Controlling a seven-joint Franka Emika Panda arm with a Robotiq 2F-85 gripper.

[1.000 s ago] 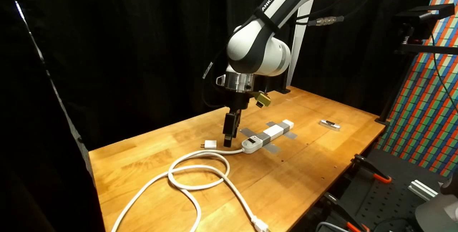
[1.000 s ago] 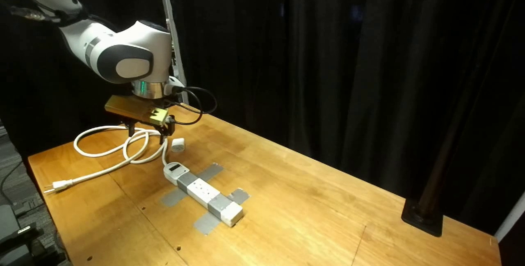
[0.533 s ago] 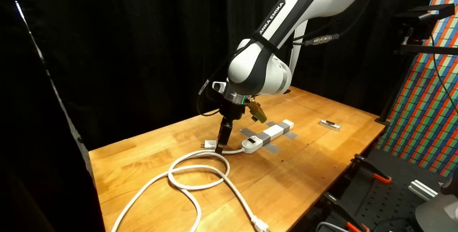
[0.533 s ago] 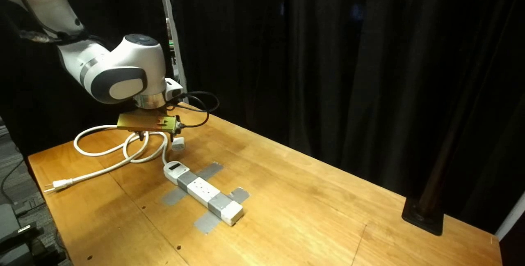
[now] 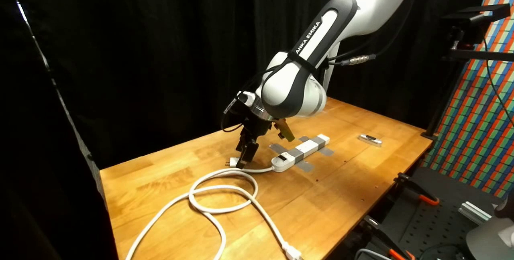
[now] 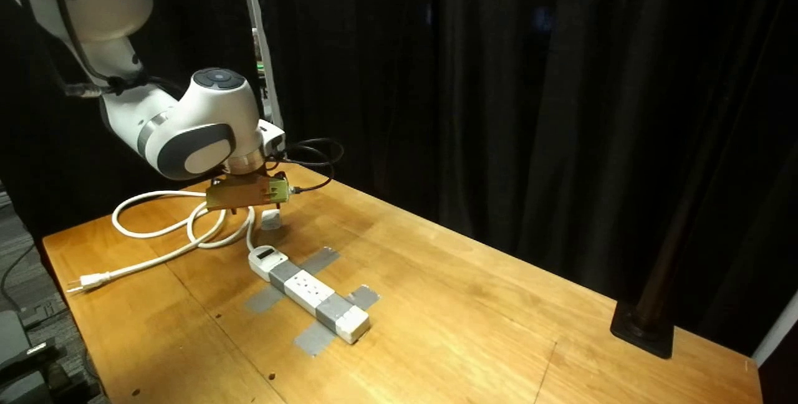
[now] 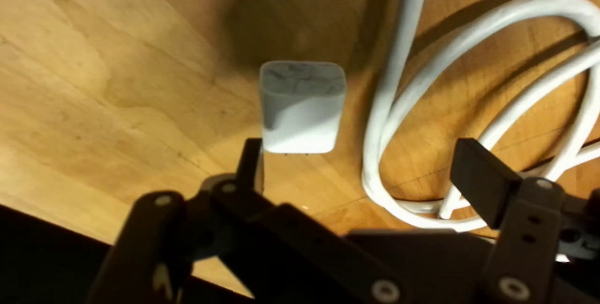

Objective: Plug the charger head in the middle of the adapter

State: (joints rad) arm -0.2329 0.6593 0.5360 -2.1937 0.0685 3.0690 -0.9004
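Note:
The charger head (image 7: 302, 116) is a small white block lying on the wooden table, its prongs pointing away from the adapter. It also shows in both exterior views (image 5: 233, 162) (image 6: 271, 220). My gripper (image 7: 358, 154) is open and empty, low over the table and tilted. In the wrist view its left fingertip is at the block's lower left corner; I cannot tell if they touch. The right fingertip is over the cord loops. The gripper also shows in both exterior views (image 5: 241, 158) (image 6: 256, 209). The adapter (image 6: 308, 290), a white power strip (image 5: 307, 146), is taped to the table.
The adapter's thick white cord (image 5: 224, 211) lies in loops beside the charger head and passes between my fingers in the wrist view (image 7: 375, 154). Grey tape (image 6: 319, 259) crosses the strip. A small item (image 5: 370, 140) lies farther along the table. A black post base (image 6: 642, 329) stands on it.
My gripper has come down and tilted, moving toward the charger head. The fingers stay open. The charger head and the adapter have not visibly moved.

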